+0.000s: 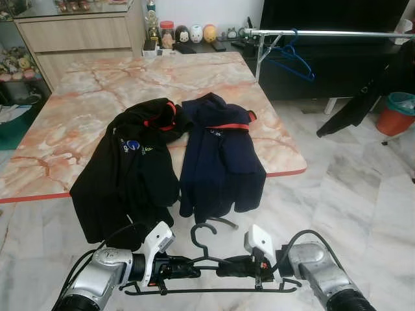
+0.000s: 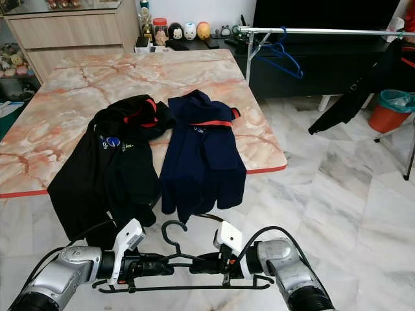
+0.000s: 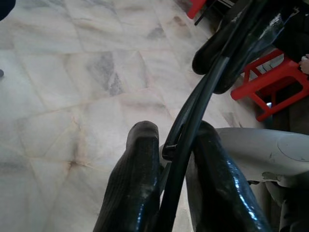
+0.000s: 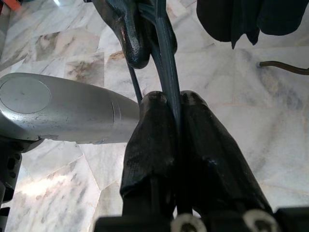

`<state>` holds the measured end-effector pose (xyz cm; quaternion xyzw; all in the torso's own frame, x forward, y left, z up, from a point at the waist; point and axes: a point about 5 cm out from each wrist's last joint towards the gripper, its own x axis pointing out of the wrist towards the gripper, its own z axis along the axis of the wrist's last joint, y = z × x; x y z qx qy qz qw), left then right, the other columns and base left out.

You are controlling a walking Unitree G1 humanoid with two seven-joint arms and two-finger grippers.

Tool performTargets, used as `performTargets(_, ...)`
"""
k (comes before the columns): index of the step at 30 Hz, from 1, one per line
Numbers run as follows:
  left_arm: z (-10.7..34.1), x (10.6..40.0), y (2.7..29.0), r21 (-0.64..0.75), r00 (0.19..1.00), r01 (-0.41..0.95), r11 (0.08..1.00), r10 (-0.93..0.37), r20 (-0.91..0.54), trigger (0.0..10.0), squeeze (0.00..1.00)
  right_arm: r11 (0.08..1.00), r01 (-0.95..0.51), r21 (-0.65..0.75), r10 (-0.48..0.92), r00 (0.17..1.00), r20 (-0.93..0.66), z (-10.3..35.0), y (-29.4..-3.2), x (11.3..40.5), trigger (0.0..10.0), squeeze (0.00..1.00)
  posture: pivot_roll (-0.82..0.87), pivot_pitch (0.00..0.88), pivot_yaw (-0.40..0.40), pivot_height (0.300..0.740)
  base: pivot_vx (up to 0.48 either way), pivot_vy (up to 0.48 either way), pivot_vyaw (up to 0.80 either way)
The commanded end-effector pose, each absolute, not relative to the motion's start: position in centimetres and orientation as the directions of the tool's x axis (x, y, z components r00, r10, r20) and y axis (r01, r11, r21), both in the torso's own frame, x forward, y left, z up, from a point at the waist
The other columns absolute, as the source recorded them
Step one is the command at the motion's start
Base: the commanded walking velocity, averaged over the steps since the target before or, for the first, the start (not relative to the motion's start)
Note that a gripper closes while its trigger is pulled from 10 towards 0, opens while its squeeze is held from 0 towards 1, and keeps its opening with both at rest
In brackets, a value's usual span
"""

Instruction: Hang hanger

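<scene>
A black wire hanger (image 1: 204, 233) is held low in front of me over the marble floor, hook pointing up and its bottom bar (image 1: 214, 290) level. My left gripper (image 1: 188, 267) is shut on the hanger's left shoulder, and the wire (image 3: 203, 96) runs between its fingers (image 3: 140, 183). Facing it from the other side, my right gripper (image 1: 224, 267) is shut on the right shoulder, pads (image 4: 154, 135) pinching the wire (image 4: 164, 38). A silver clothes rail (image 1: 324, 32) stands far off at the back right, carrying a blue hanger (image 1: 292, 58).
Directly ahead stands a marble table (image 1: 78, 97) with a red edge, a black jacket (image 1: 130, 168) and a navy jacket (image 1: 220, 155) draped over its near side. A black garment (image 1: 356, 103) hangs at the right beside an orange bin (image 1: 397, 113). Cabinets line the back wall.
</scene>
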<state>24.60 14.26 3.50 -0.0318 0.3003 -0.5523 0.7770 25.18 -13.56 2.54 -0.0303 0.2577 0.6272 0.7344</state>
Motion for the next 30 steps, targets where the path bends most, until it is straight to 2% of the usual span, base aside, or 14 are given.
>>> performTargets(1, 3.0, 24.4, 14.8, -0.39, 0.23, 0.814, 0.431, -0.855, -0.465, 0.0, 0.0, 0.181, -0.949, 0.26, 0.93, 0.079, -0.359, 3.4, -12.7, 25.4, 10.0, 0.0, 0.09, 0.0, -0.026, 0.74, 0.0, 0.0, 0.0)
performTargets(7, 3.2, 24.4, 14.8, -0.388, 0.228, 0.82, 0.42, -0.863, -0.452, 0.0, 0.0, 0.175, -0.944, 0.279, 0.935, 0.071, -0.347, 3.4, -12.8, 25.2, 10.0, 0.02, 0.1, 0.0, -0.029, 0.74, 0.0, 0.0, 0.0)
performTargets(8, 3.3, 24.4, 14.7, -0.388, 0.228, 0.821, 0.419, -0.864, -0.449, 0.0, 0.0, 0.175, -0.942, 0.287, 0.938, 0.07, -0.341, 3.4, -12.8, 25.2, 10.0, 0.67, 0.1, 0.0, -0.03, 0.74, 0.0, 0.0, 0.0)
performTargets(9, 3.4, 24.5, 14.7, -0.387, 0.229, 0.822, 0.417, -0.865, -0.446, 0.0, 0.0, 0.176, -0.937, 0.301, 0.941, 0.07, -0.332, 3.3, -12.9, 25.1, 10.0, 1.0, 0.1, 0.0, -0.03, 0.74, 0.0, 0.0, 0.0)
performTargets(20, 4.2, 24.5, 14.9, -0.387, 0.222, 0.835, 0.391, -0.883, -0.413, 0.0, 0.0, 0.222, -0.921, 0.32, 0.933, 0.104, -0.346, 2.4, -14.0, 24.9, 10.0, 1.0, 0.1, 0.0, -0.031, 0.74, 0.0, 0.0, 0.0)
performTargets(24, 4.5, 24.3, 15.1, -0.385, 0.205, 0.845, 0.372, -0.889, -0.409, 0.0, 0.0, 0.289, -0.913, 0.288, 0.912, 0.17, -0.374, 2.1, -14.7, 25.2, 10.0, 1.0, 0.1, 0.0, -0.031, 0.74, 0.0, 0.0, 0.0)
performTargets(25, 4.6, 24.1, 15.3, -0.383, 0.196, 0.849, 0.364, -0.89, -0.412, 0.0, 0.0, 0.366, -0.904, 0.222, 0.867, 0.244, -0.435, 1.7, -15.3, 25.7, 10.0, 0.84, 0.09, 0.0, -0.031, 0.74, 0.0, 0.0, 0.0)
performTargets(26, 4.6, 24.1, 15.3, -0.383, 0.194, 0.85, 0.363, -0.89, -0.414, 0.0, 0.0, 0.386, -0.9, 0.201, 0.852, 0.264, -0.452, 1.6, -15.5, 25.9, 10.0, 0.84, 0.09, 0.0, -0.031, 0.74, 0.0, 0.0, 0.0)
performTargets(27, 4.6, 24.0, 15.4, -0.382, 0.19, 0.85, 0.362, -0.888, -0.419, 0.0, 0.0, 0.408, -0.895, 0.178, 0.831, 0.284, -0.478, 1.4, -15.7, 26.0, 10.0, 0.0, 0.09, 0.0, -0.03, 0.74, 0.0, 0.0, 0.0)
performTargets(30, 4.5, 23.9, 15.8, -0.38, 0.187, 0.849, 0.367, -0.881, -0.434, 0.0, 0.0, 0.475, -0.877, 0.072, 0.742, 0.356, -0.569, 0.8, -16.7, 26.4, 10.0, 0.0, 0.1, 0.0, -0.031, 0.74, 0.0, 0.0, 0.0)
